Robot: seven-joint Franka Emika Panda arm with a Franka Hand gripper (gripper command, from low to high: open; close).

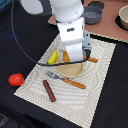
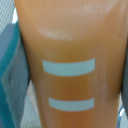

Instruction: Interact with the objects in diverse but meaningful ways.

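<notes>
Starting at the exterior view's left, you see the tomato (image 1: 16,79) resting on the dark table (image 1: 20,35), just off the edge of the pale woven placemat (image 1: 95,95). Next, on the placemat, the sausage (image 1: 49,91) lies at a slant near the mat's front, apart from everything else. Above it the banana (image 1: 53,57) lies on the mat, just beside the tan plate (image 1: 70,70).

The fork (image 1: 65,80) lies in front of the plate, tines toward the exterior view's left and its orange handle pointing right. Over the plate hangs your arm's white wrist, and its gripper (image 1: 71,59) is held above the plate. A sliver of orange shows at the fingers there; that is the bread loaf (image 2: 70,65), and the wrist view is filled by its orange-brown surface with 2 pale scored bars across it. The loaf sits right between the fingers, and the pincer is clenched on it.

To the right of the gripper, the knife (image 1: 92,59) shows only its orange handle at the plate's far side. Farther right and behind, on a tan board, stand a dark grey bowl (image 1: 93,15) and a pale bowl (image 1: 123,18).
</notes>
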